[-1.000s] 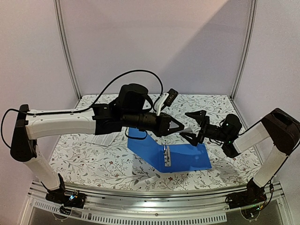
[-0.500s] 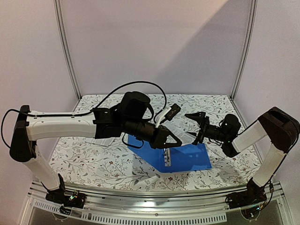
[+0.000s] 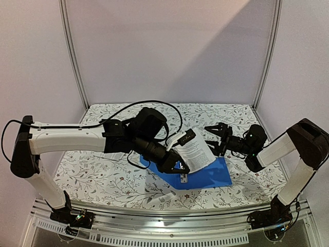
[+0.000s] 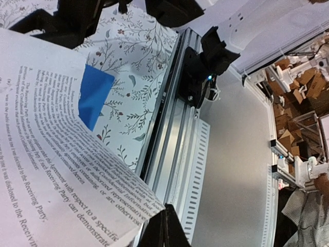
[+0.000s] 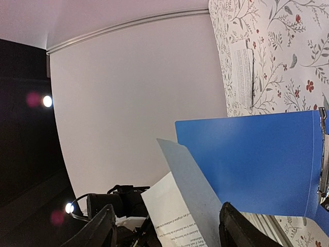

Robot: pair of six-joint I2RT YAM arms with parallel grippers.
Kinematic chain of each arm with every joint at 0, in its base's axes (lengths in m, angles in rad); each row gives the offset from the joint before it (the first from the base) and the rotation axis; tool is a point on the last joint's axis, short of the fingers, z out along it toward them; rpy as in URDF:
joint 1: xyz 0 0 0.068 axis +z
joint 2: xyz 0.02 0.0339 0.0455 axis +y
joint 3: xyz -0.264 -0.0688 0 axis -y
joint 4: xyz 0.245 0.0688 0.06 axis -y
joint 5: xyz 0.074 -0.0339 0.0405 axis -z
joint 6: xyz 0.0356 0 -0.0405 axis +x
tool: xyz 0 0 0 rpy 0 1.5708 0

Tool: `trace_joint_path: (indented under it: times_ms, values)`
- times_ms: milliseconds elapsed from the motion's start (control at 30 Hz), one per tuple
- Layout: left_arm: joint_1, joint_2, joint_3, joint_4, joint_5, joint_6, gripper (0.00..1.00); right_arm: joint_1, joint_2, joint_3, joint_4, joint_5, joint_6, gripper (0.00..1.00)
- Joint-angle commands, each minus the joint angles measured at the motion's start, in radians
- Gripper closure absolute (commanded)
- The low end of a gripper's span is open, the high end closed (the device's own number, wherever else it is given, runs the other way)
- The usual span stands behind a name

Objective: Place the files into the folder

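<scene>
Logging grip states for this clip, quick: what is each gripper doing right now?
Left gripper: closed, holding a file by its edge.
Right gripper: open, gripping nothing; the file's far edge sits between its fingers.

A robot lab: white booth walls [image 3: 169,51] ringed the table [image 3: 103,175]; cardboard boxes [image 4: 295,77] sat far beyond the left claw [image 4: 163,227].

The file [image 3: 198,149] pinched in the left tool [image 3: 176,165] hides part of the folder [image 3: 216,176] just beyond that tool.
</scene>
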Motion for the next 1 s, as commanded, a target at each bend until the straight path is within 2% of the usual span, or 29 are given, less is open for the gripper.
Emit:
trace_joint_path:
  times_ms: [0,133,500,867,967]
  values:
    - [-0.010,-0.015,0.003,-0.107,-0.035,0.067,1.00,-0.004,-0.012,-0.007,0.442,-0.049,-0.043,0.35]
    - [-0.006,0.004,0.043,-0.174,-0.087,0.116,1.00,-0.004,0.002,-0.008,0.442,-0.078,-0.051,0.39]
    - [-0.004,0.001,0.114,-0.196,-0.089,0.186,1.00,0.009,0.040,-0.009,0.439,-0.168,-0.142,0.42]
    - [-0.016,0.069,0.308,-0.366,-0.137,0.320,1.00,0.020,0.094,0.044,0.440,-0.227,-0.116,0.57]
    - [-0.016,0.084,0.341,-0.392,-0.145,0.332,1.00,0.023,0.091,0.046,0.441,-0.232,-0.119,0.66]
